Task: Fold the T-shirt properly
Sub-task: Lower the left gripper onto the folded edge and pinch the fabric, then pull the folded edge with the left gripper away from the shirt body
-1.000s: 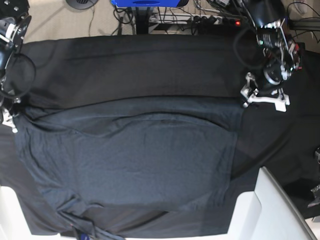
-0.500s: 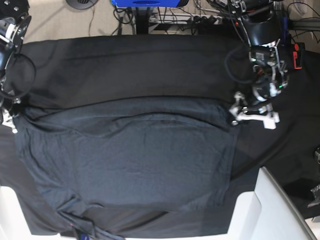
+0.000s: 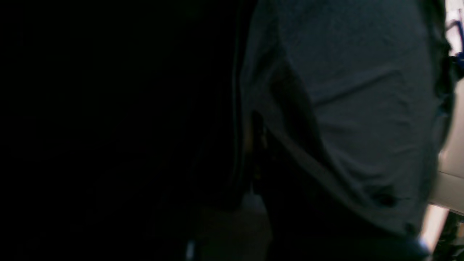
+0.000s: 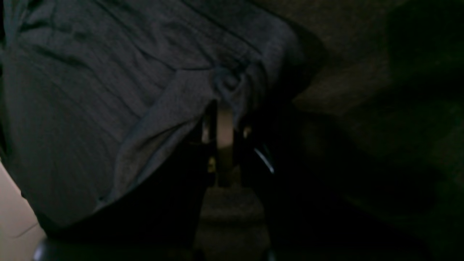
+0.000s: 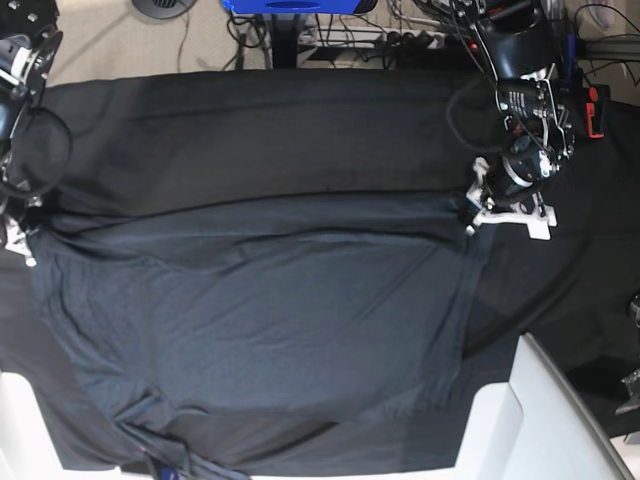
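Black table cloth (image 5: pixel 250 130) — grey T-shirt (image 5: pixel 260 320) flat, 2 corners gripper-pinched.

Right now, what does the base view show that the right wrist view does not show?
Only the base view shows the whole T-shirt spread on the black table cover, the left gripper at its far corner, and the floor cables. Only the right wrist view shows the right gripper shut on a bunched shirt edge. Both show the grey shirt fabric and the darker cover.

A black-clothed table (image 5: pixel 250 120) carries the T-shirt (image 5: pixel 260 310), spread flat on the cloth's near half, hem toward the far side.
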`<state>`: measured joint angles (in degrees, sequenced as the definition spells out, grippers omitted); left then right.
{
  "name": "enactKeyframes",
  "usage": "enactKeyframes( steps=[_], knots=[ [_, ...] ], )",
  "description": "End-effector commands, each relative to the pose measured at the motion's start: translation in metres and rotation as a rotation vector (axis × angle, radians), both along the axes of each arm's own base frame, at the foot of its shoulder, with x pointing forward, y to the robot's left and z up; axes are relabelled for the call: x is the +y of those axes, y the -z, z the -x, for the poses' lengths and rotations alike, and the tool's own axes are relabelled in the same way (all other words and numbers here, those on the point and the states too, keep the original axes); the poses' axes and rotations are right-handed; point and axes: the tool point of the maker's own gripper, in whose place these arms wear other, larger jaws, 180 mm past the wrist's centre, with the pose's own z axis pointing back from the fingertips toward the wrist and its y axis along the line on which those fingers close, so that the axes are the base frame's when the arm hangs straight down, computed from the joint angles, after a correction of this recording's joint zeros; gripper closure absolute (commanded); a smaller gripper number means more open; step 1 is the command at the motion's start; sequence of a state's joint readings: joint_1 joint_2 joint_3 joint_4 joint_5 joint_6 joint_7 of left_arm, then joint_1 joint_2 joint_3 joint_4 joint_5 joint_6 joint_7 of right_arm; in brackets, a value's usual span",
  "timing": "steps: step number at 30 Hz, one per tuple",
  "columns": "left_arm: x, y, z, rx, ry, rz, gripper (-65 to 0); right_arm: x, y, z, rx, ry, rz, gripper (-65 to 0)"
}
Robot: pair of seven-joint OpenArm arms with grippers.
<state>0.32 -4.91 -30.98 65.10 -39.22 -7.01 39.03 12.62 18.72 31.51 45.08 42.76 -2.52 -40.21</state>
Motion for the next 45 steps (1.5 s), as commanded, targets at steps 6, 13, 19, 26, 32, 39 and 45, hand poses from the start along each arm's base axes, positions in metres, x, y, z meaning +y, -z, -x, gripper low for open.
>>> enactKeyframes(
  steps=[6, 13, 19, 26, 32, 39, 45],
  knots=[
    [0.000, -0.039, -0.009, -0.021, 0.097, -0.024, 0.0, -0.019, -0.054, -0.023, -0.116, -0.050, 0.087, 0.0],
    [0.006, -0.063, -0.005, -0.026, 0.129, -0.039, 0.0, -0.025, -0.065, -0.017, -0.076, 0.020, 0.076, 0.0],
    [0.025, -0.064, 0.007, 0.016, 0.118, -0.047, 0.0, -0.043, -0.064, 0.013, -0.057, 0.126, -0.030, 0.0],
    [0.027, -0.050, 0.034, 0.072, 0.119, -0.053, 0.0, -0.035, -0.057, 0.044, -0.016, 0.093, -0.009, 0.0],
    [0.029, -0.057, 0.058, 0.084, 0.142, -0.111, 0.0, -0.035, -0.049, 0.075, 0.035, 0.080, 0.025, 0.0],
    [0.026, -0.050, 0.088, 0.134, 0.153, -0.123, 0.0, -0.024, -0.031, 0.101, 0.092, 0.078, 0.005, 0.0],
    [0.022, -0.039, 0.112, 0.184, 0.156, -0.110, 0.0, -0.018, -0.023, 0.112, 0.116, 0.078, -0.005, 0.0]
  ],
)
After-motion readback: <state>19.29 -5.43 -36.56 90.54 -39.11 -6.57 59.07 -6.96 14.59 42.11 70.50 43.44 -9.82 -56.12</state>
